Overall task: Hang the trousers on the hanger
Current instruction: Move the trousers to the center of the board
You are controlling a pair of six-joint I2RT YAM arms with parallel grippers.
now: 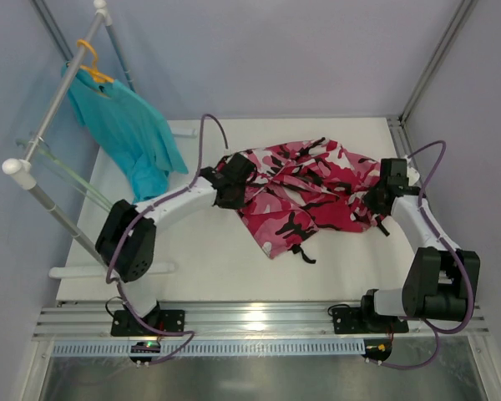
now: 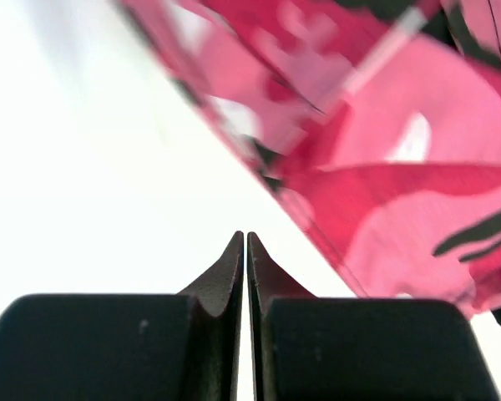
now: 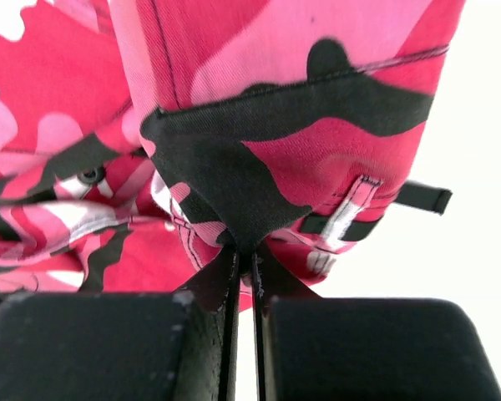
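Across the table (image 1: 192,267) the trousers (image 1: 309,196) sprawl crumpled, well apart from the hanger (image 1: 67,173) on the white rack (image 1: 42,125) at left. That's soft, light, floppy cloth that should sag and bunch, so the waistband looks the spot to take. Now the right gripper (image 3: 244,251) is pinched tight on a black-patched fold at their right edge, and the left gripper (image 2: 245,241) is closed too, on nothing, cloth just beside its tips.

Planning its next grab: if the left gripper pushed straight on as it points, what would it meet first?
Most likely the near edge of the trousers, just past a strip of bare table. The left gripper is shut on nothing. Depth is hard to judge from the wrist view.
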